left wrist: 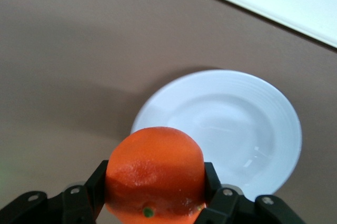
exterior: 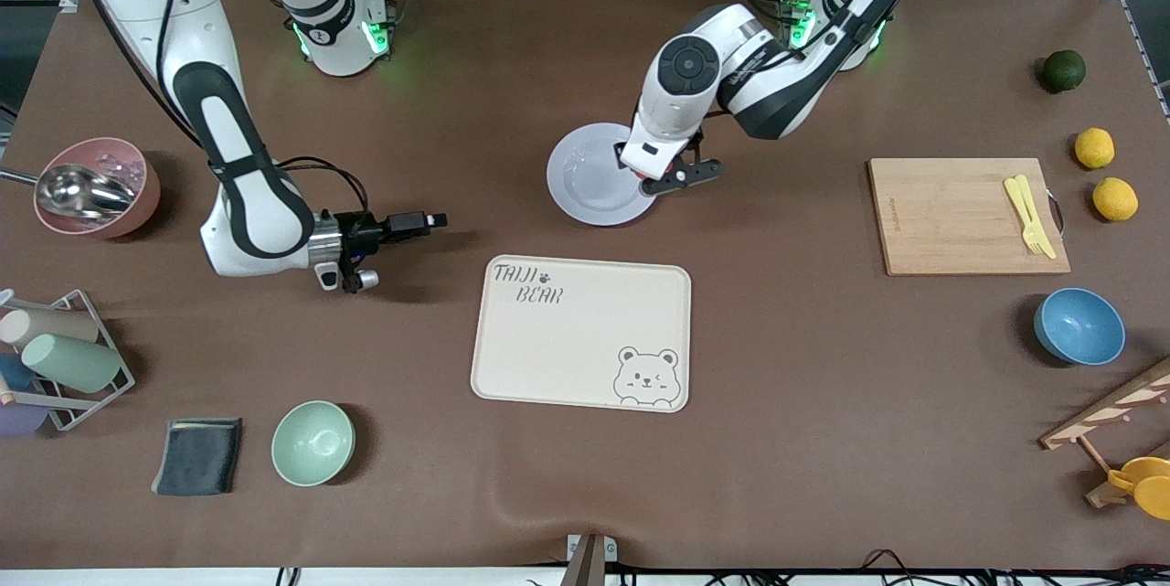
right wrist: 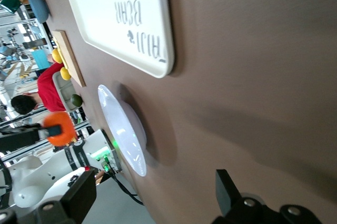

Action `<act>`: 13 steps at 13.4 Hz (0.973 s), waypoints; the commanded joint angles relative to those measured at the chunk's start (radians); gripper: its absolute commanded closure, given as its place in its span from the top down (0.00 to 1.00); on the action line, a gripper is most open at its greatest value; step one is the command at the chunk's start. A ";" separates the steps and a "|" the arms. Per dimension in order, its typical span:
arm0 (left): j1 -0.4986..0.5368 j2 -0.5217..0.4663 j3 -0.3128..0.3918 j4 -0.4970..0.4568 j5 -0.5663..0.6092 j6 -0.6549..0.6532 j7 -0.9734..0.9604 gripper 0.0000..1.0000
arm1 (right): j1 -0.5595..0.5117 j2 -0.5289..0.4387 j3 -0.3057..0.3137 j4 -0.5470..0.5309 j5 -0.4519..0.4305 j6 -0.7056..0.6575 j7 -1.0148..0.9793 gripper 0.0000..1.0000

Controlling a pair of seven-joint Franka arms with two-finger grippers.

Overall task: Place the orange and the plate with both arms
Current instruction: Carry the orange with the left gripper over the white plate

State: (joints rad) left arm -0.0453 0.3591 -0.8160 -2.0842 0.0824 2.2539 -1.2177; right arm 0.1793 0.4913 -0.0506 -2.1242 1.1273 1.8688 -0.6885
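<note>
L end effector (left wrist: 152, 203) w/ orange (left wrist: 155, 174) over plate (left wrist: 263, 129) rim.

Both arms wear glossy white shells with black joint bands and black grippers (silver screws on the finger mounts); green lights glow at each base, above the plate (exterior: 594, 175).

We see a beige bear-printed tray (exterior: 581, 333) at the table's centre. Toward the left arm's end lie a wooden cutting board (exterior: 960, 216) bearing a yellow fork (exterior: 1030, 216), two lemons (exterior: 1094, 148), a dark green fruit (exterior: 1064, 70) and a blue bowl (exterior: 1079, 326).
</note>
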 commanded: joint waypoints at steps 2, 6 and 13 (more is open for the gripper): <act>-0.085 0.086 0.011 0.013 0.007 0.088 -0.134 0.03 | 0.072 -0.011 -0.009 -0.042 0.083 0.041 -0.031 1.00; -0.130 0.141 0.049 0.015 0.033 0.125 -0.160 0.03 | 0.117 -0.014 -0.008 -0.057 0.118 0.084 -0.031 0.94; -0.227 0.288 0.106 0.110 0.241 0.154 -0.373 0.04 | 0.200 -0.010 -0.008 -0.074 0.221 0.144 -0.048 0.94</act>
State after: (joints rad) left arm -0.2044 0.5787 -0.7514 -2.0371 0.2448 2.4043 -1.4983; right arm 0.3622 0.4913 -0.0500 -2.1780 1.3061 2.0010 -0.7008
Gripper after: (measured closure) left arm 0.269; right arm 0.057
